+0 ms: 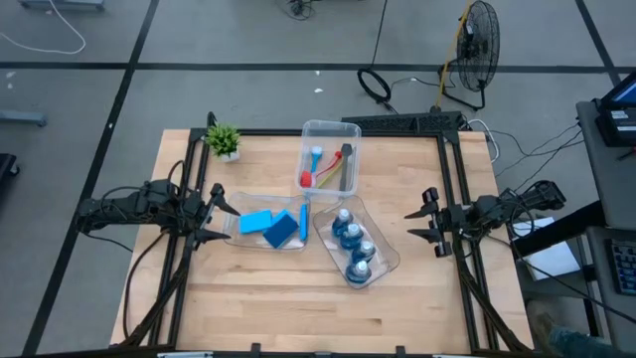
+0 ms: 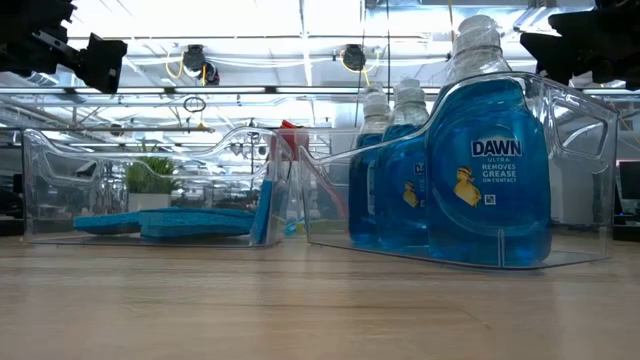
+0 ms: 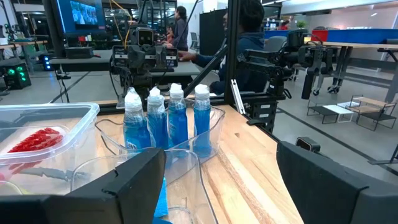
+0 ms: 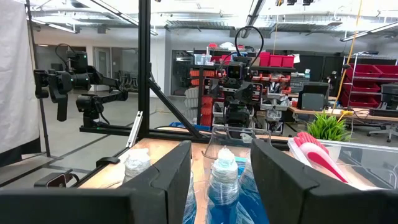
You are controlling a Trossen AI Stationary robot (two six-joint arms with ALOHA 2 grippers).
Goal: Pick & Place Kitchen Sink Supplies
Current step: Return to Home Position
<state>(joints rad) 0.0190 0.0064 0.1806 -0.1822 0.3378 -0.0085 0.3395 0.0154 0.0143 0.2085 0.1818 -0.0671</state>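
Left gripper [image 1: 221, 222] and right gripper [image 1: 412, 225] agape; brushes [image 1: 328, 171] overlapping, indistinct

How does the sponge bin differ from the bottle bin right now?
The sponge bin holds blue sponges, most lying flat; the bottle bin holds four upright blue-liquid bottles. The sponge bin sits roughly square to the table; the bottle bin sits at an angle. Both are clear plastic.

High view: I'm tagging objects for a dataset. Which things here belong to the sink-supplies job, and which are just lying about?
Job: Dawn soap bottles, blue sponges, dish brushes, each sort in a clear bin.
Lying about: potted plant, floor fan, floor cables.
Left gripper and right gripper, both open, wait at the table sides.
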